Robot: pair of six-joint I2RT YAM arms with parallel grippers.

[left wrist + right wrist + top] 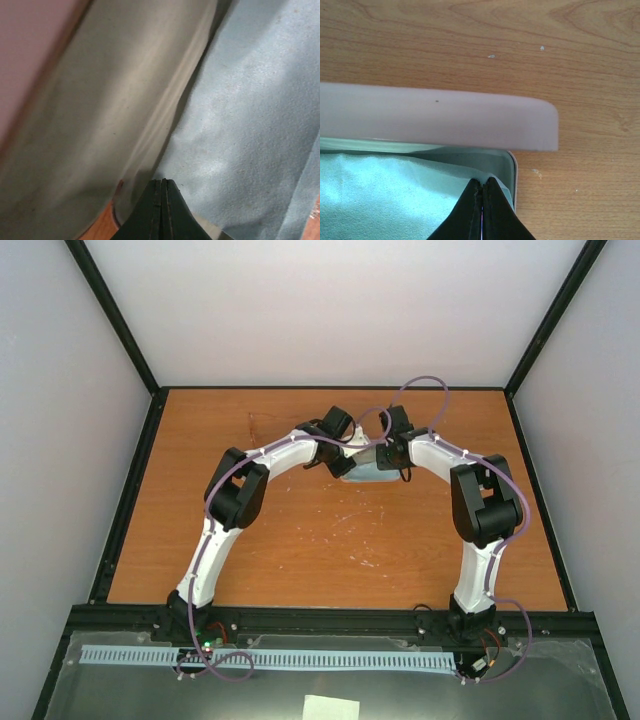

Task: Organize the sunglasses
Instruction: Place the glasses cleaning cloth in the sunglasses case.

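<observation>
The sunglasses are hidden in every view. The pink case [366, 470] lies open at the table's middle, between both grippers. In the right wrist view its pink lid [435, 120] stands up over the tray's rim [513, 170], and the blue-grey cloth [385, 195] lies spread inside. My right gripper [482, 180] is shut, with the cloth's corner pinched at its tips, right at the case's corner. My left gripper [162, 181] is shut, its tips down on the cloth [250, 125] beside the case's grey-green lining [110, 100]. In the top view the left gripper [345, 462] and right gripper [386, 454] flank the case.
The wooden table [330, 550] is bordered by a black frame, with white walls behind and at the sides. Purple cables loop over both arms. A white slotted strip [270, 658] lies along the near edge by the arm bases.
</observation>
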